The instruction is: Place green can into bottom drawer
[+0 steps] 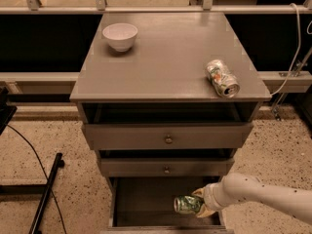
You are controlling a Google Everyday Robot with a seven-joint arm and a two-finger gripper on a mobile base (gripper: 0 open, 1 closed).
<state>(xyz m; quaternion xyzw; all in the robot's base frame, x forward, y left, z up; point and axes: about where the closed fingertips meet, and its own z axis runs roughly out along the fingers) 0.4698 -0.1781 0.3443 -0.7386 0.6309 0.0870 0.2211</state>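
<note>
The green can, mottled green and white, lies on its side in my gripper, which is shut on it. My white arm reaches in from the lower right. The can hangs low inside the open bottom drawer, just above its dark floor on the right side. I cannot tell whether it touches the floor.
The grey cabinet's top holds a white bowl at the back left and a silver-white can lying at the right edge. Two shallower drawers with round knobs are slightly open above. A black stand is on the floor at left.
</note>
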